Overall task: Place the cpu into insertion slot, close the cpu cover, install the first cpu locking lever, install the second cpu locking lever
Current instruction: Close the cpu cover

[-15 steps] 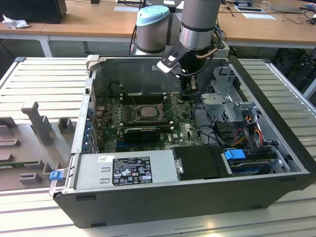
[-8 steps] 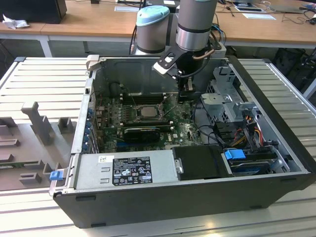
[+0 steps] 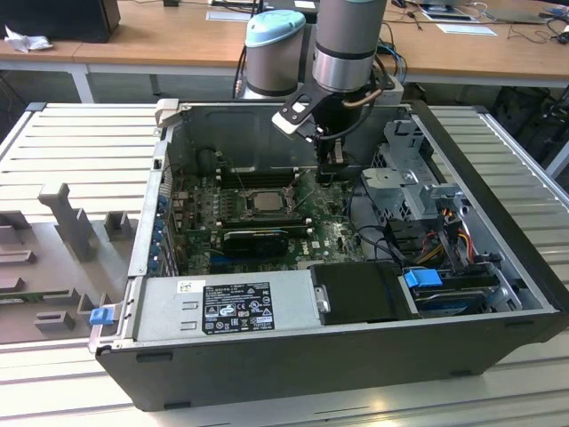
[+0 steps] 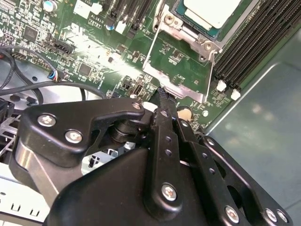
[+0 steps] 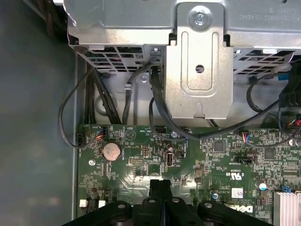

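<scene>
The cpu lies flat in the insertion slot on the green board inside the open computer case. In the second wrist view the cpu shows its pale face inside the slot's silvery rim. The cpu cover is swung open away from the slot, and green board shows through its window. My gripper hangs just to the exterior view's right of the slot. Its black fingers are shut together with nothing between them, and the tips are at the cover's free edge. They also show low over the board in the first wrist view.
Long black memory slots run beside the socket. A black graphics card and the power supply lie nearer the front. A metal drive cage with black cables stands at the exterior view's right. A coin battery sits on the board.
</scene>
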`<state>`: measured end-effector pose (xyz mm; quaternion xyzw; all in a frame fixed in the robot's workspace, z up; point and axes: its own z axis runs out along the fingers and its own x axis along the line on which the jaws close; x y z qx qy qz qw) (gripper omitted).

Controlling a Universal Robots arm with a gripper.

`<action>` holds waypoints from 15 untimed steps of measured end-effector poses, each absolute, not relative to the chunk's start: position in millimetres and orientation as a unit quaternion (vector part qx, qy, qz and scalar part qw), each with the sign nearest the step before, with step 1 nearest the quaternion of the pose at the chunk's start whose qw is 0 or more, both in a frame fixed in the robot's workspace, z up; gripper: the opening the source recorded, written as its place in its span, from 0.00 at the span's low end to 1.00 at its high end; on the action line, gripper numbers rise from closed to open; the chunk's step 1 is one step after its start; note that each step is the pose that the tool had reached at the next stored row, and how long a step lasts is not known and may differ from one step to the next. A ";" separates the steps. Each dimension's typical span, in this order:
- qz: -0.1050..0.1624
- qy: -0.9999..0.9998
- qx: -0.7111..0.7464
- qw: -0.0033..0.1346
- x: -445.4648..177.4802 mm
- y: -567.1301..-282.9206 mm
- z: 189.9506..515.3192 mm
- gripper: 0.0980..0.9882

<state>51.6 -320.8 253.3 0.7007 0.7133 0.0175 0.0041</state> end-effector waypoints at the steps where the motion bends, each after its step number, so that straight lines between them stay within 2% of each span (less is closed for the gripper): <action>1: 0.018 0.713 0.701 0.004 51.1 -320.8 253.3 0.01; 15: 0.018 0.713 0.701 0.004 44.1 -320.8 253.3 0.01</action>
